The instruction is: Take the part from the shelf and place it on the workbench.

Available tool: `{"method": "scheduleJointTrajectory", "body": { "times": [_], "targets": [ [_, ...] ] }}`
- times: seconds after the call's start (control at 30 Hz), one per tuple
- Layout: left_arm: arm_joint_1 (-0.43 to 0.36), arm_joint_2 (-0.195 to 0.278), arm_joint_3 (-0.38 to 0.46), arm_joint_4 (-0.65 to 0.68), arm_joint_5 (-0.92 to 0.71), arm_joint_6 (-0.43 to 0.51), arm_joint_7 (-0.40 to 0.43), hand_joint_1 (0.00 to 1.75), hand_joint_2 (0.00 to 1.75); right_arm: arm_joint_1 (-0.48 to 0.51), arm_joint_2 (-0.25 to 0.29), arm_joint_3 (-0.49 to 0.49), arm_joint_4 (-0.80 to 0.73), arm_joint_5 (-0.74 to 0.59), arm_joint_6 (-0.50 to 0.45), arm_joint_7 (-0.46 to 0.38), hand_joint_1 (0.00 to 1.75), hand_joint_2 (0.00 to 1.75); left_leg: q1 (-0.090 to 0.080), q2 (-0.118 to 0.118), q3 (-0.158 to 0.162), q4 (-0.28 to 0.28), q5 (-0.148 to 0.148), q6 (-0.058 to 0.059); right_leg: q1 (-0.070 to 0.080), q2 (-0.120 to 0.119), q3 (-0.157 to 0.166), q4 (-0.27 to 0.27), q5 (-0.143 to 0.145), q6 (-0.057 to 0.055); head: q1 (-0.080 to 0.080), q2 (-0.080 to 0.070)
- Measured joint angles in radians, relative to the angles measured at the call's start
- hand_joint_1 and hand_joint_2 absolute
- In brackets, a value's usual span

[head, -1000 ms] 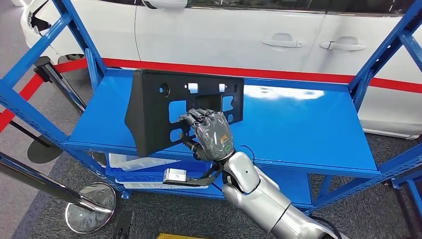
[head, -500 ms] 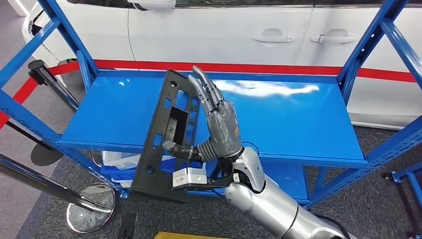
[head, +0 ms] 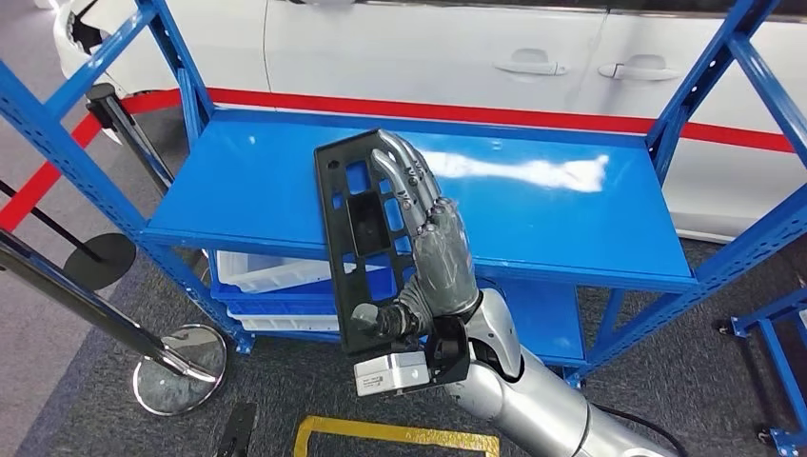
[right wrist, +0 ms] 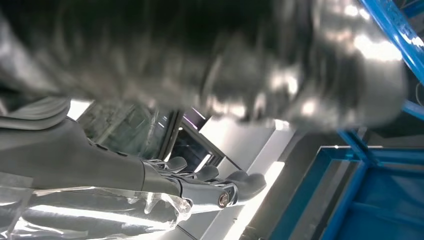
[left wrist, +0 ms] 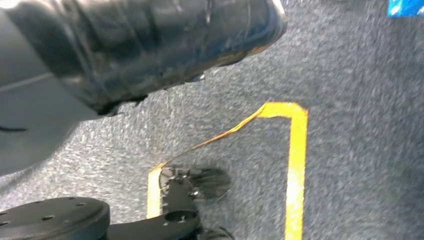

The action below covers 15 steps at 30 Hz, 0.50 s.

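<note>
The black plastic part [head: 360, 243], a flat panel with rectangular cut-outs, stands on its short end in the air in front of the blue shelf [head: 533, 228], clear of the shelf's top board and tilted slightly. Left of it, a chrome stanchion [head: 143, 338] with a round base stands on the grey carpet, and a white bin [head: 262, 271] sits on the shelf's lower level behind the part. The right hand [head: 423, 257] grips the part: its thumb presses the near face low down while the long fingers [head: 404, 176] lie stretched up along the same face. Below the hand a yellow floor line [head: 395, 436] marks the carpet. Behind the shelf stands a white car [head: 457, 48] behind a red barrier belt. To the right, the shelf's board is bare and glossy. The left hand's state cannot be told from the blurred left wrist view.
</note>
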<state>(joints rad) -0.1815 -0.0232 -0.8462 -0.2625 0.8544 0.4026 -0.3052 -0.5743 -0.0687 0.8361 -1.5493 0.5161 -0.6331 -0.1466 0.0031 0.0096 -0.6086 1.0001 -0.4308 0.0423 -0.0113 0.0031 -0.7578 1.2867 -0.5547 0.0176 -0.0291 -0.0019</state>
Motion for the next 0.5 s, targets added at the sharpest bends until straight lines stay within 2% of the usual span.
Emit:
{"method": "scheduleJointTrajectory", "body": {
  "times": [0.03, 0.07, 0.1, 0.17, 0.2, 0.23, 0.3, 0.33, 0.4, 0.47, 0.5],
  "targets": [
    [0.000, 0.000, -0.003, 0.000, -0.002, 0.001, 0.001, 0.00, 0.00, 0.003, -0.003, 0.000, -0.003, 0.000, 0.001, 0.000, 0.00, 0.00, 0.000, 0.000, -0.014, 0.002, 0.009, -0.001, 0.000, 0.000, 0.018, 0.014, 0.013, 0.001, 0.000, 0.000],
    [0.001, 0.000, -0.006, 0.000, -0.003, 0.001, 0.003, 0.00, 0.00, 0.005, -0.005, 0.001, -0.006, 0.000, 0.002, 0.000, 0.00, 0.00, 0.000, 0.000, -0.028, 0.004, 0.017, -0.003, 0.000, 0.000, 0.050, -0.005, 0.036, 0.002, 0.001, 0.000],
    [0.001, 0.000, -0.008, 0.000, -0.004, 0.002, 0.004, 0.00, 0.00, 0.007, -0.007, 0.002, -0.009, 0.000, 0.003, 0.000, 0.00, 0.00, 0.000, 0.000, -0.039, 0.008, 0.023, -0.007, 0.000, 0.000, 0.098, -0.053, 0.055, 0.001, 0.001, 0.000],
    [0.001, 0.000, -0.010, 0.000, -0.006, 0.003, 0.007, 0.00, 0.00, 0.007, -0.008, 0.002, -0.020, 0.001, 0.006, 0.000, 0.00, 0.00, -0.002, 0.000, -0.057, 0.022, 0.031, -0.015, 0.002, 0.000, 0.198, -0.177, 0.048, -0.004, 0.000, 0.000],
    [0.001, 0.000, -0.010, 0.000, -0.007, 0.003, 0.008, 0.00, 0.00, 0.007, -0.009, 0.003, -0.025, 0.001, 0.008, 0.000, 0.00, 0.00, -0.004, -0.001, -0.062, 0.029, 0.035, -0.020, 0.003, 0.000, 0.227, -0.219, 0.034, -0.008, 0.000, 0.000],
    [0.001, 0.000, -0.011, 0.000, -0.008, 0.004, 0.008, 0.00, 0.00, 0.008, -0.009, 0.003, -0.028, 0.001, 0.010, 0.000, 0.00, 0.00, -0.005, -0.001, -0.063, 0.032, 0.039, -0.025, 0.006, 0.001, 0.240, -0.241, 0.024, -0.013, 0.000, 0.000],
    [0.001, 0.001, -0.011, 0.000, -0.008, 0.004, 0.009, 0.00, 0.00, 0.010, -0.011, 0.004, -0.031, 0.001, 0.015, 0.000, 0.00, 0.00, -0.002, -0.001, -0.065, 0.035, 0.045, -0.036, 0.005, -0.001, 0.236, -0.245, 0.031, -0.028, 0.002, 0.000],
    [0.001, 0.001, -0.011, 0.000, -0.008, 0.005, 0.010, 0.00, 0.00, 0.011, -0.011, 0.004, -0.032, 0.001, 0.017, 0.001, 0.00, 0.00, 0.000, -0.001, -0.071, 0.045, 0.036, -0.042, 0.004, -0.002, 0.233, -0.245, 0.037, -0.037, 0.001, 0.000],
    [0.002, 0.002, -0.012, 0.000, -0.008, 0.004, 0.011, 0.00, 0.00, 0.012, -0.012, 0.004, -0.033, 0.000, 0.023, 0.001, 0.00, 0.00, 0.004, -0.002, -0.101, 0.118, -0.024, -0.054, 0.002, -0.004, 0.223, -0.247, 0.049, -0.050, -0.002, 0.000],
    [0.003, 0.001, -0.012, 0.000, -0.008, 0.004, 0.012, 0.00, 0.00, 0.014, -0.012, 0.004, -0.035, -0.002, 0.027, 0.001, 0.00, 0.00, 0.008, -0.002, -0.148, 0.247, -0.098, -0.063, 0.003, -0.004, 0.209, -0.246, 0.058, -0.055, -0.004, 0.000],
    [0.003, 0.001, -0.012, 0.000, -0.007, 0.004, 0.013, 0.00, 0.00, 0.016, -0.012, 0.004, -0.035, -0.003, 0.029, 0.001, 0.00, 0.00, 0.008, -0.002, -0.164, 0.299, -0.118, -0.065, 0.004, -0.004, 0.203, -0.245, 0.062, -0.055, -0.004, 0.000]
  ]
}}
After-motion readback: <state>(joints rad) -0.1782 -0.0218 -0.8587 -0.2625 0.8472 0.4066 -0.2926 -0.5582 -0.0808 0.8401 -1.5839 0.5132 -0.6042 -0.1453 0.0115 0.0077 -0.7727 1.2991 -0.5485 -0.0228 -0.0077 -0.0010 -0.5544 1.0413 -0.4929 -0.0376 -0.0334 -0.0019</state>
